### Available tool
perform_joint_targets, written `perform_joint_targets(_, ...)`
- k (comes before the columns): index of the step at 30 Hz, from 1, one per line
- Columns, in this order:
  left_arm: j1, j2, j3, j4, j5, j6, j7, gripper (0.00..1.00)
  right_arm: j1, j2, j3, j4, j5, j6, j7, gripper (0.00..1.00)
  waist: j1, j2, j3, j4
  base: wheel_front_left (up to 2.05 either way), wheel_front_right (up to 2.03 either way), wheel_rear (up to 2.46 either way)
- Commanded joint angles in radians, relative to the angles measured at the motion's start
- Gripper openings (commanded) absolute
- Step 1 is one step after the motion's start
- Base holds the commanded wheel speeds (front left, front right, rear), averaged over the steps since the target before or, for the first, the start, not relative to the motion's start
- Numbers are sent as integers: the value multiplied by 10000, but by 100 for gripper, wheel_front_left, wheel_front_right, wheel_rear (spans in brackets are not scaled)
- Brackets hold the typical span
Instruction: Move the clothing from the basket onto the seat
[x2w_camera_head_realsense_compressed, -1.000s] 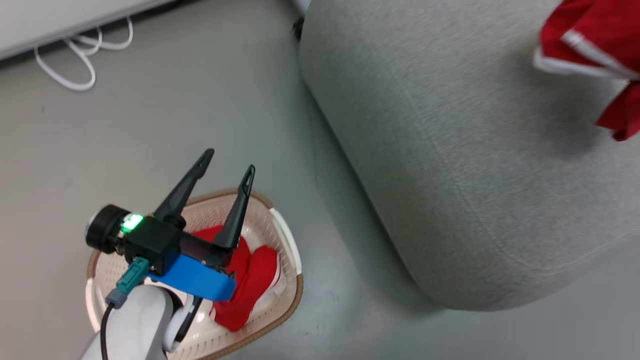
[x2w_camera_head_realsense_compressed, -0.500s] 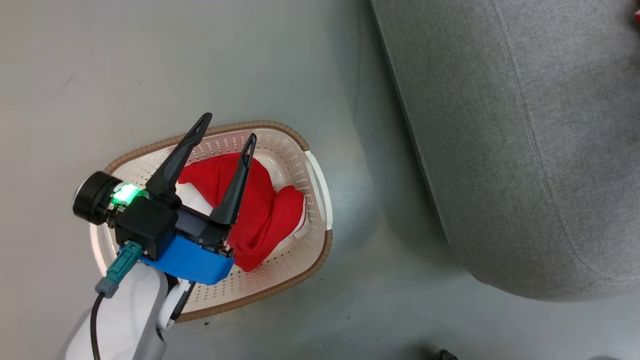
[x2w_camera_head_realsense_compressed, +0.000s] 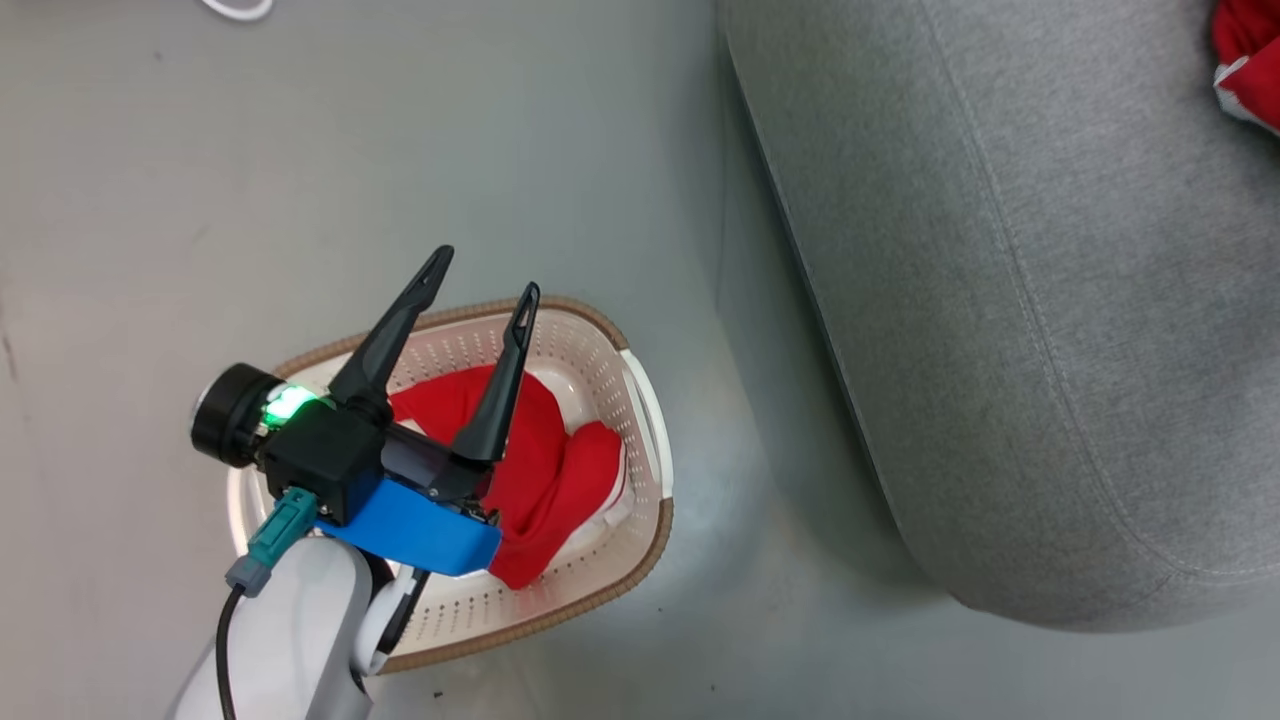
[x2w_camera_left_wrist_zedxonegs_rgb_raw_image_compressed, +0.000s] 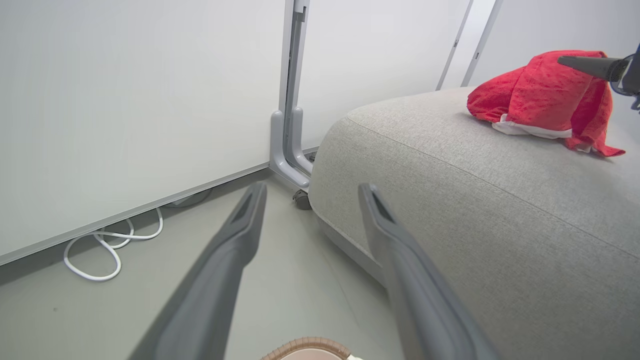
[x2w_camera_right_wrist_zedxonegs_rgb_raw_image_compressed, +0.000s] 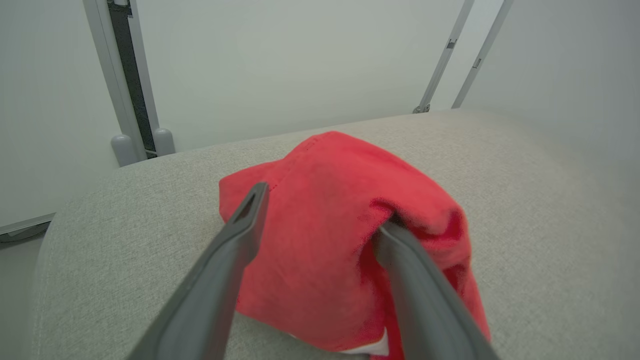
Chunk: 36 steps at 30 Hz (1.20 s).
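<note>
a pale grey floor (x2w_camera_head_realsense_compressed: 400, 150) runs up to white wall panels, with a white cable (x2w_camera_left_wrist_zedxonegs_rgb_raw_image_compressed: 100, 250) looped at their foot. the grey upholstered seat (x2w_camera_head_realsense_compressed: 1000, 300) stands to the right of the basket (x2w_camera_head_realsense_compressed: 645, 420), which sits on the floor just off the seat's rounded near corner.

one red garment with white trim (x2w_camera_left_wrist_zedxonegs_rgb_raw_image_compressed: 535, 95) already lies bunched on the seat, towards its far right edge. the right gripper (x2w_camera_right_wrist_zedxonegs_rgb_raw_image_compressed: 322, 207) is at it with its jaws spread wide. one finger lies along the cloth and the tip of the other is tucked under a fold, so the garment looks let go but not yet clear of the tool. the second red garment (x2w_camera_head_realsense_compressed: 550, 480) lies crumpled in the basket, towards its right wall, with a little white showing beside it. the left gripper (x2w_camera_head_realsense_compressed: 485, 272) hovers above it, jaws wide and holding nothing.

the step in hand looks like finishing the drop. to do it well, the right arm should draw back along the line of its own fingers, so the tucked tip slides out of the fold and does not drag the cloth towards the seat's edge. for the left arm's pick, the fingers are best aimed at the thick middle of the heap, away from the perforated wall and the brown rim. the lift should take the trailing cloth above the rim before it swings over to the seat.
</note>
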Motion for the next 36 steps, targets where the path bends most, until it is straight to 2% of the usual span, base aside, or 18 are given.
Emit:
perform_joint_targets(1, 115, -101, 44, 61, -39, -16, -30, 100, 280, 41, 44, -39, -82, 1, -53, 100, -1, 0, -526, 124, 0, 0, 0)
perform_joint_targets(11, 1379, -975, 642, 562, -324, -16, -29, 100, 1928, 496, 518, -293, -206, 1, 53, 100, -1, 0, -2790, 303, 0, 0, 0)
perform_joint_targets(21, 3138, -1640, 1850, 899, -399, -16, -29, 100, 4259, 1706, 1855, -1733, 221, 1, 263, 100, -1, 0, -4758, 549, 0, 0, 0)
perform_joint_targets(28, 3951, -1954, 2700, 1051, -267, -16, -29, 100, 5901, 2344, 2694, -3302, 132, 1, 494, 100, -1, 0, -5531, 930, 0, 0, 0)
perform_joint_targets(36, 4364, -2096, 3513, 1176, -30, -16, -29, 100, 7328, 2651, 3610, -4781, 89, 1, 726, 100, -1, 0, -5894, 1542, 0, 0, 0)
